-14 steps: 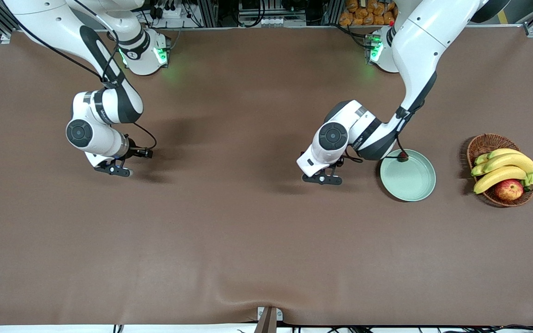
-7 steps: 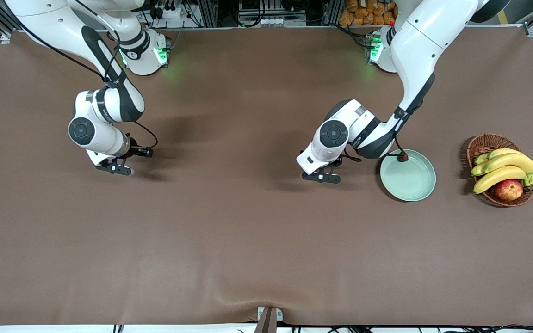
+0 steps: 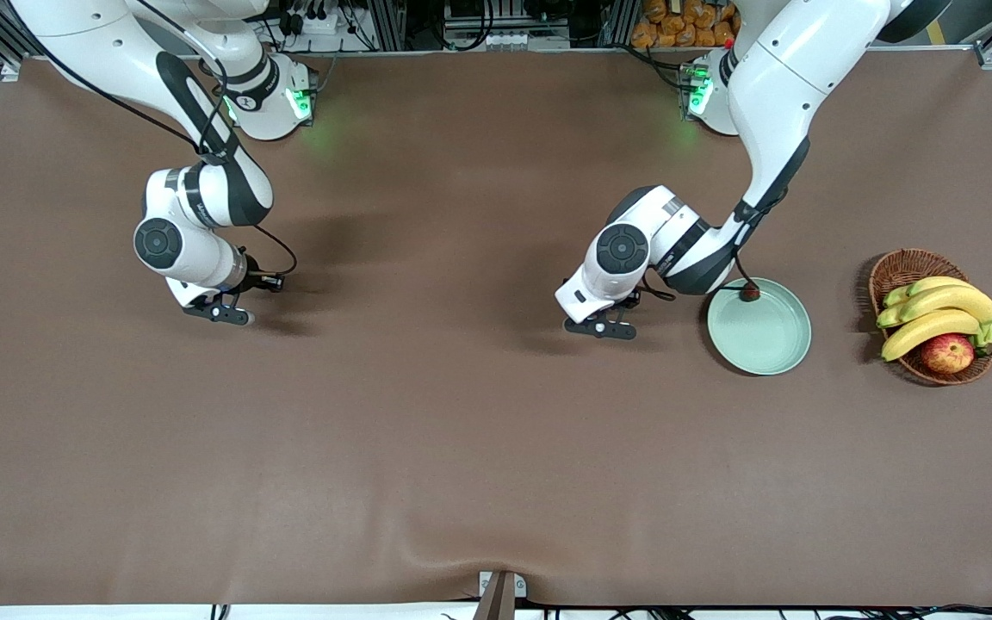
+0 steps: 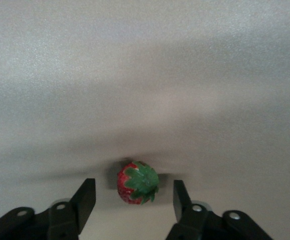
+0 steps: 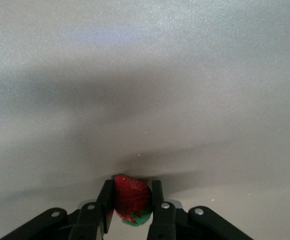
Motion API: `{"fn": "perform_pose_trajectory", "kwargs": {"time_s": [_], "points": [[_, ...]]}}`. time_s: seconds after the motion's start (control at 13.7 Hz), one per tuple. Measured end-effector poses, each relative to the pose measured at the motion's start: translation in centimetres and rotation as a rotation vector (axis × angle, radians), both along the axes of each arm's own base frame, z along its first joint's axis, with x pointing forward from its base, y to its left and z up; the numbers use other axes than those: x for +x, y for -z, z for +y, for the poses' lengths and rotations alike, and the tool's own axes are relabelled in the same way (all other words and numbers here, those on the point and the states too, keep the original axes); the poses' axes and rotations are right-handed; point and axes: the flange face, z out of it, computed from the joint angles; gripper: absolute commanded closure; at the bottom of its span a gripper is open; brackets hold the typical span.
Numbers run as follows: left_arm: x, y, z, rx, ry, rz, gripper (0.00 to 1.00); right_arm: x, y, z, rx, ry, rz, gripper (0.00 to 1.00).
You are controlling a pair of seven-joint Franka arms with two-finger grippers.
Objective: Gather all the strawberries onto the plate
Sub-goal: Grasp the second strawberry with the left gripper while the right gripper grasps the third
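Both grippers low over bare table
Right gripper pinches a strawberry; left gripper open astride another berry.

Table: you see a big brown table that fills almost the whole front view.
Plate: a pale green round plate sits on the table, right of the middle of the frame.
Basket: look to the right edge of the frame and you find a brown basket on the table, with bananas and an apple in it.
Strawberry on the table: in the left wrist view a small red berry with a green top lies on the table, low in the frame.
Arm bases: you see two white bases standing on the table along the top of the frame.
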Motion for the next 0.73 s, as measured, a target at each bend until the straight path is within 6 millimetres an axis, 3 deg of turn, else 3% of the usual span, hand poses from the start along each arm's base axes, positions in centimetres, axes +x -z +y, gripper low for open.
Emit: {"fn": "perform_pose_trajectory", "kwargs": {"time_s": [0.29,0.73], "points": [[0.2,-0.1,0.0,-0.008,0.007,-0.019,0.39,2.4,-2.0,0.6,0.008,0.0,-0.04,1.0],[0.3,-0.1,0.0,-0.013,0.007,-0.024,0.47,10.3,-11.8,2.9,0.14,0.111,-0.04,1.0]]}}
